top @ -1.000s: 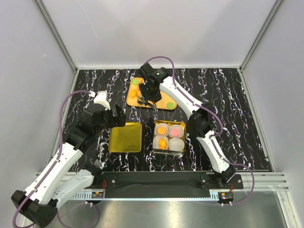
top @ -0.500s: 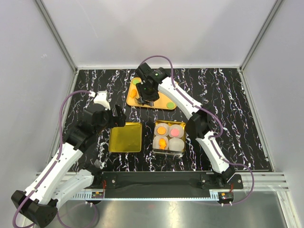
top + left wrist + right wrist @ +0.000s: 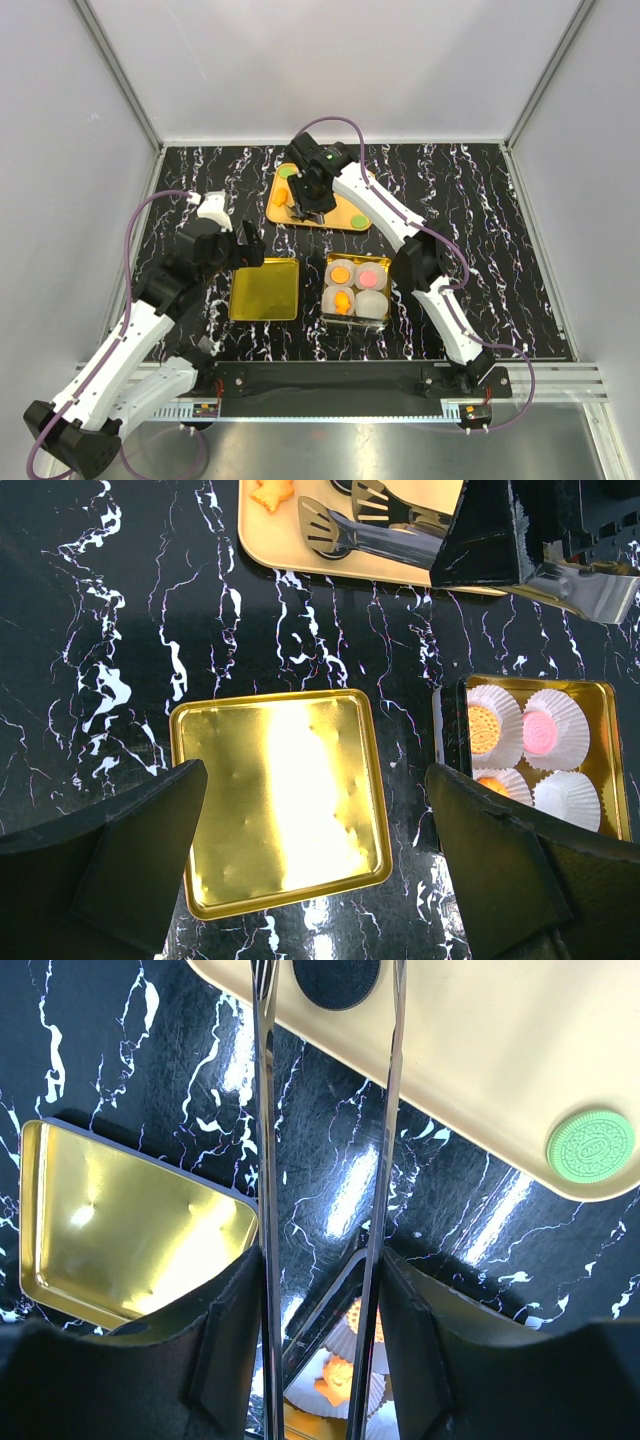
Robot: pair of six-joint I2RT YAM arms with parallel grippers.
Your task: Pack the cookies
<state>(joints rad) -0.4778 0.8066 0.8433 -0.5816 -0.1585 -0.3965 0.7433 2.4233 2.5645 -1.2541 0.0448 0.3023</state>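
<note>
My right gripper (image 3: 308, 190) is part open around metal tongs (image 3: 263, 1160) and holds them over the yellow tray (image 3: 340, 205). In the right wrist view the two tong arms stand either side of a black cookie (image 3: 335, 978) on the tray (image 3: 480, 1060); their tips are cut off by the frame. A green cookie (image 3: 590, 1146) lies to its right. The tray also holds another green cookie (image 3: 287, 172) and an orange cookie (image 3: 277, 197). The gold tin (image 3: 388, 290) holds paper cups with two orange cookies (image 3: 341, 272) and a pink cookie (image 3: 370, 277). My left gripper (image 3: 315, 870) is open above the gold lid (image 3: 280, 800).
The gold lid (image 3: 265, 289) lies flat to the left of the tin. One white paper cup (image 3: 566, 798) in the tin is empty. The black marble table ends at white walls on the left, the back and the right.
My right gripper has carried the tongs a little back and left over the tray; it has hardly moved in the last half second. The left arm has not moved.
</note>
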